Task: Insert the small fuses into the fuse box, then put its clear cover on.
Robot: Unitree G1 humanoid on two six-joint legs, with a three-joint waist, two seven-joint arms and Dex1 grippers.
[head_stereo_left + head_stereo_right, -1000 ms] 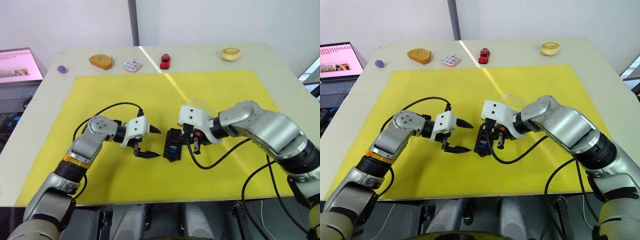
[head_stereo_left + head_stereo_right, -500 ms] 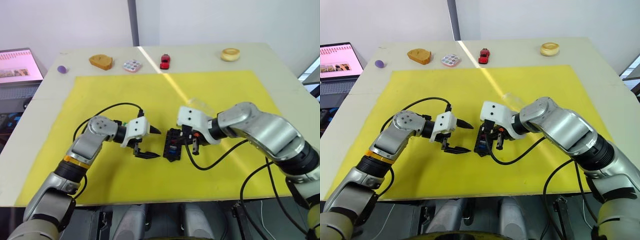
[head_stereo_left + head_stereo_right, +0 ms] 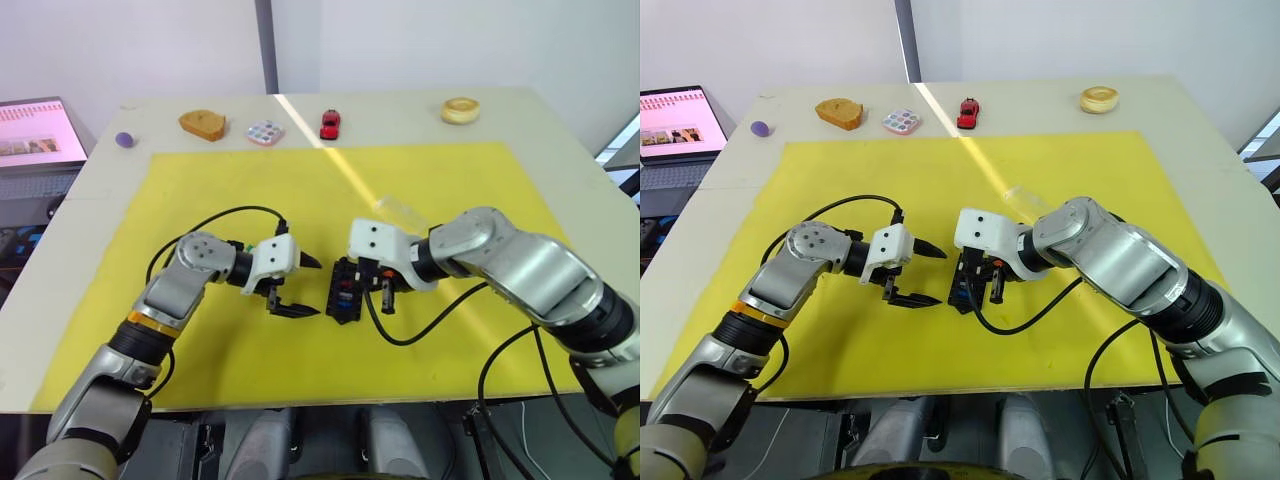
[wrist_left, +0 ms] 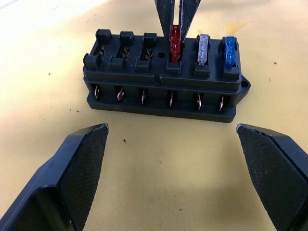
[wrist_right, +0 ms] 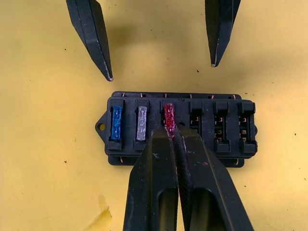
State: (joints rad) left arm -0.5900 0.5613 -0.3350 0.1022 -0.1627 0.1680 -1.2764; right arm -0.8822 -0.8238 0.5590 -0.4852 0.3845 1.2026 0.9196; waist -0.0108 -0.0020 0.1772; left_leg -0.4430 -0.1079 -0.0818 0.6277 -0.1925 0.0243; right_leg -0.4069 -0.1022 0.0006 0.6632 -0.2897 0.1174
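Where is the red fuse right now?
The red fuse sits in the fuse box's third slot, beside the grey fuse, pinched by the right claw on the yellow mat.

Left gripper held low, black fingers spread wide apart, arm bent at the elbow. Right gripper reaching in from the other side, fingers squeezed together on a small red plastic fuse.

You see silver-grey rounded arm shells | orange ring on the left forearm | white blocky wrist housings | left gripper and right gripper with black tapered fingers, textured pads | black cables looping from both wrists
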